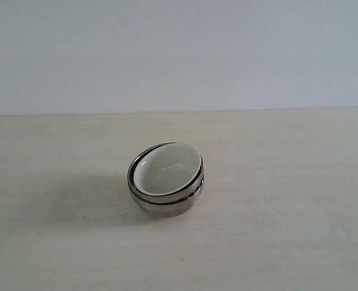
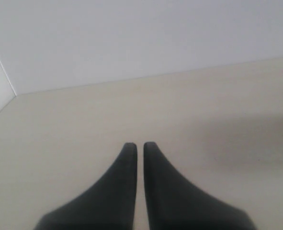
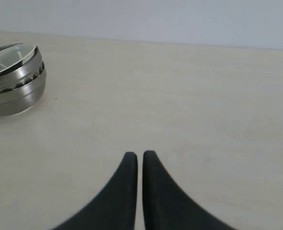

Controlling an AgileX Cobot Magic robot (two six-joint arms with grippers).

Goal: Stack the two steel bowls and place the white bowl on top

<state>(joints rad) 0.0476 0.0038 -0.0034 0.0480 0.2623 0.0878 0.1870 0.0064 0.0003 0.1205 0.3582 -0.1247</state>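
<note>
Glossy white round bowl (image 1: 168,168) sits tilted inside two shiny round steel bowls (image 1: 165,203), stacked mid-table
Bare pale wooden tabletop (image 1: 288,182) surrounds the stack at every hour, its far edge at 12 o'clock; left gripper (image 2: 140,144) and right gripper (image 3: 140,154) are both closed, empty, over open table

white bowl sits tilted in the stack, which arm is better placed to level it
Right, probably. Its wrist view has the steel bowls and tilted white bowl in sight beyond the shut right gripper; the left gripper, also shut, faces only table.
</note>
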